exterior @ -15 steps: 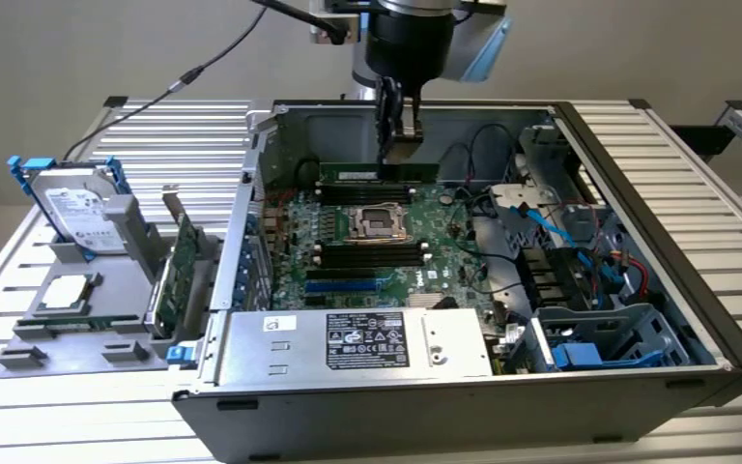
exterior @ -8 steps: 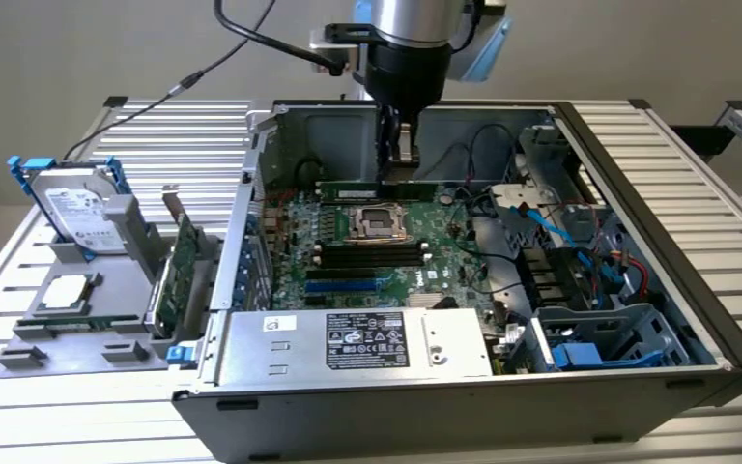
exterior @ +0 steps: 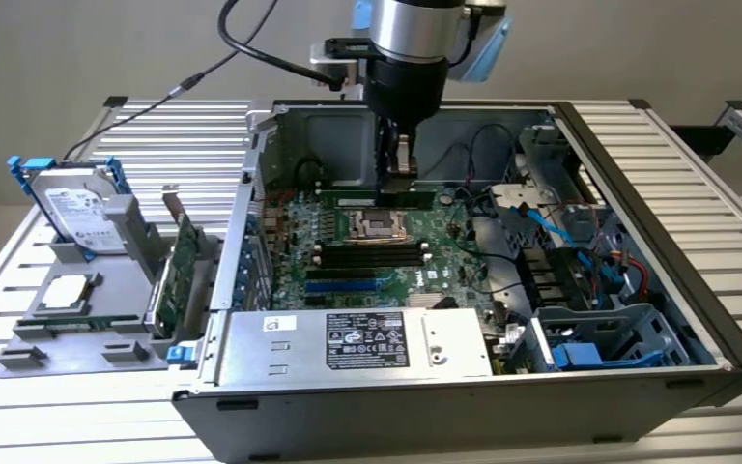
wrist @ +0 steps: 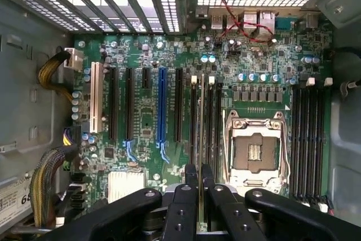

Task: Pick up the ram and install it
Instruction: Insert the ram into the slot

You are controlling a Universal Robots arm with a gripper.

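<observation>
Nearest your wrist camera, the pincer (wrist: 199,173) is clenched on the ram (wrist: 201,117). You see the ram edge-on, a thin strip running away from between the fingers. The pick-up half of your job is therefore done: the stick is off the bench and in the grip.

Just past the fingers, the ram lies in line with one of the dark memory slots (wrist: 210,122) in the bank beside the CPU socket (wrist: 254,153). It points toward the pale latches (wrist: 193,78) at that bank's far end. It appears aligned with the slot. You cannot tell from here whether its lower edge has entered the slot or hangs just above it, nor whether the latches have closed.

Farther out, the second bank of slots (wrist: 307,139) sits on the other side of the socket, and the long expansion slots (wrist: 161,105) run across the motherboard (wrist: 141,55).

In the exterior view, the arm reaches down into the open computer case (exterior: 629,135), with the pincer low over the board just behind the socket. Treat the install as under way and unfinished: the ram is over its place, but it is gripped and nothing confirms it is seated.
</observation>
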